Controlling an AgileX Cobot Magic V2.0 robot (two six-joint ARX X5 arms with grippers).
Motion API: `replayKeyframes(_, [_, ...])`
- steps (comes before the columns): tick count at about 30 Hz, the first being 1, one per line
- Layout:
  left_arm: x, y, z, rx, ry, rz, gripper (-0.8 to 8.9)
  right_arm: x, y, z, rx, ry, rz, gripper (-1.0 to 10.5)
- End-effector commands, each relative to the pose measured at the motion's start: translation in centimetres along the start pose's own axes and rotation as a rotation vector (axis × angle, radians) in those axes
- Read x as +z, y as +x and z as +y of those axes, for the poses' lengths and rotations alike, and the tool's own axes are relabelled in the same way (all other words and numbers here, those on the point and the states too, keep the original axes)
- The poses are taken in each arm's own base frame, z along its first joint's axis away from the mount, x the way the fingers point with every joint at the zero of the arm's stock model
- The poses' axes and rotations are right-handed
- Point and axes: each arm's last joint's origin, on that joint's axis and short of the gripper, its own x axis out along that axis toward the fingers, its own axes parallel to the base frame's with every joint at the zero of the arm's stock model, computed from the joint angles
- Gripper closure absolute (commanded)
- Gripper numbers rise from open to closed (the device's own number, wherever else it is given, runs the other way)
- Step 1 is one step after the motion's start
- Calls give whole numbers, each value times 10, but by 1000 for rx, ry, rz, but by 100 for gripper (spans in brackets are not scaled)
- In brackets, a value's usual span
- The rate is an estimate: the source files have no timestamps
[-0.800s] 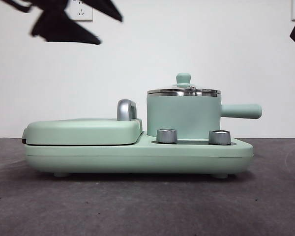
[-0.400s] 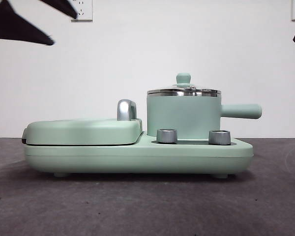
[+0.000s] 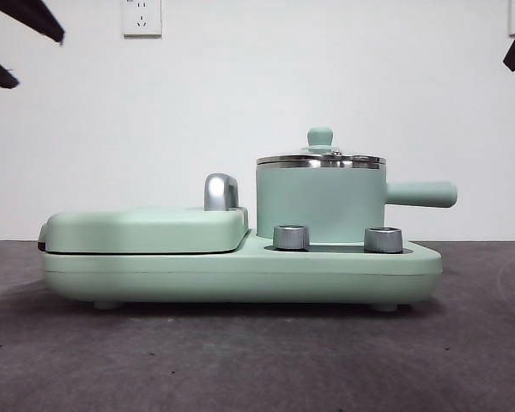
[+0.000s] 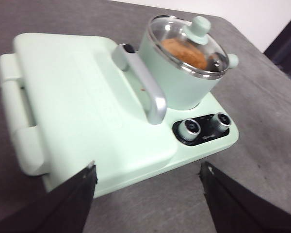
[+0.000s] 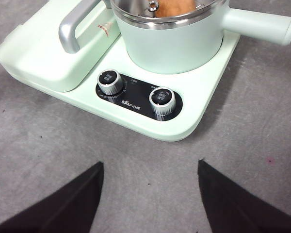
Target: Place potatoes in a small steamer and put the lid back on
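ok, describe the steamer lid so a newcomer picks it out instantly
Find the mint-green cooker on the dark table. On its knob side stands the small steamer. The lid sits on it: round clear glass, chrome rim, small green knob, unlike the flat opaque griddle cover alongside.

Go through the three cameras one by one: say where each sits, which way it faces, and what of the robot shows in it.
Front view: low at table height, looking level at the small steamer and lid; black arm tips at the top corners.
Left wrist view: above, looking down on the griddle cover and the potato under the lid; left gripper open.
Right wrist view: above the two knobs; right gripper open.
All share the steamer.
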Motion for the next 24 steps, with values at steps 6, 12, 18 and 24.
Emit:
replayKeyframes(6, [-6, -9, -2, 10, 26, 33, 785, 1, -1, 1, 5, -30, -15, 914])
replayKeyframes(12, [-6, -11, -3, 8, 54, 22, 807, 2, -1, 2, 52, -30, -18, 930])
replayKeyframes(18, [-5, -12, -3, 7, 56, 17, 807, 2, -1, 2, 52, -30, -18, 930])
replayKeyframes(24, [-5, -14, -3, 26, 144, 6, 807, 2, -1, 2, 52, -31, -19, 930])
